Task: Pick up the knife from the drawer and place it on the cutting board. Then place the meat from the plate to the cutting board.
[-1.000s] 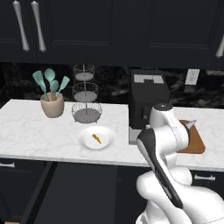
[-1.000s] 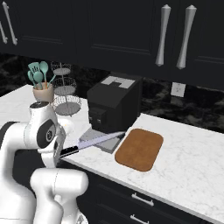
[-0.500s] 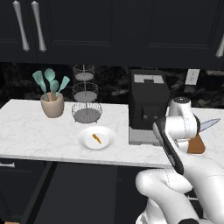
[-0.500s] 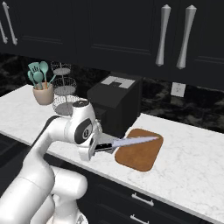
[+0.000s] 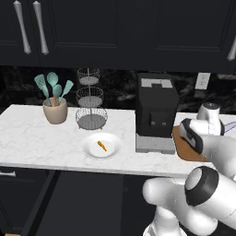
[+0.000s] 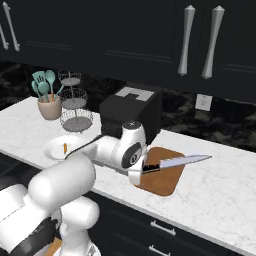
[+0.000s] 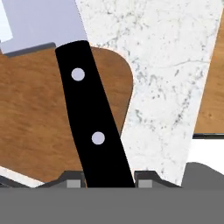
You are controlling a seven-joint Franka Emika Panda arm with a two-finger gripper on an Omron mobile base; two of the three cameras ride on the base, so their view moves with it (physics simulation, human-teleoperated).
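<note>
The arm has swung right; the tool [image 6: 141,168] clamps the knife [image 6: 176,162] (handle end) above the cutting board [image 6: 162,181], lower centre, ready to set down.

black cabinets [image 5: 115,27], white marble counter [image 5: 27,138], probably dark backsplash [image 5: 115,90].

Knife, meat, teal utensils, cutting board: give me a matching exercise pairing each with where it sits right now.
Things:
1. knife
2. meat
3. teal utensils
4. cutting board

Places:
A. standing in the beige crock
B. on the white plate
C. clamped in the gripper, blade over the board
D. flat on the counter beside the coffee machine

Pairs: 1-C, 2-B, 3-A, 4-D
</note>
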